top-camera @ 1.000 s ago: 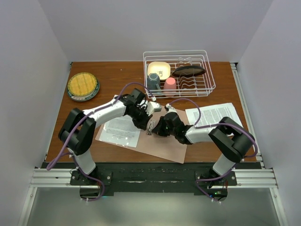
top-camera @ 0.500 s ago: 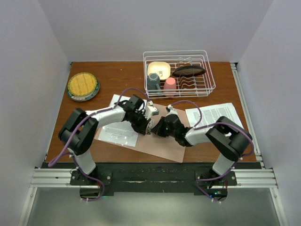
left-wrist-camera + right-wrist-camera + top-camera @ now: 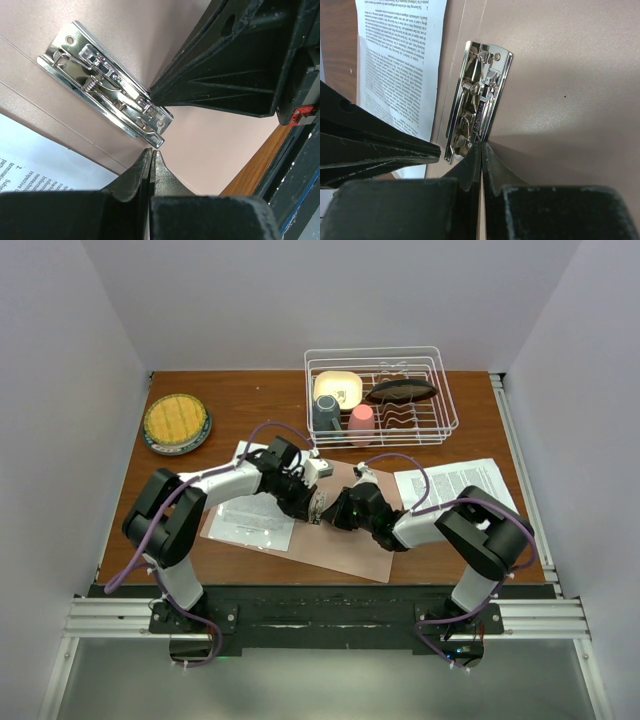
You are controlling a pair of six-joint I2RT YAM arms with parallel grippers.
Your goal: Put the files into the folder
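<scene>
The salmon-pink folder [image 3: 350, 545] lies open on the table. One printed sheet [image 3: 250, 515] lies on its left leaf; it also shows in the left wrist view [image 3: 40, 160] and the right wrist view [image 3: 400, 60]. The second sheet [image 3: 455, 482] lies on the table to the right. The silver clip [image 3: 107, 85] sits on the spine [image 3: 477, 100]. My left gripper [image 3: 151, 151] is shut, its tips at the clip's near end. My right gripper [image 3: 481, 146] is shut, its tips against the same end of the clip. Both grippers meet over the spine [image 3: 325, 508].
A white wire dish rack [image 3: 445, 425] stands at the back with a yellow bowl [image 3: 338, 388], a dark cup [image 3: 326, 412], a pink cup [image 3: 361, 420] and a dark brown object [image 3: 400, 391]. A yellow plate [image 3: 176, 421] sits at the back left.
Both grippers have closed in on the clip: the left wrist has shifted a little left and down, the right gripper a little left. The folder and sheets have not moved.
</scene>
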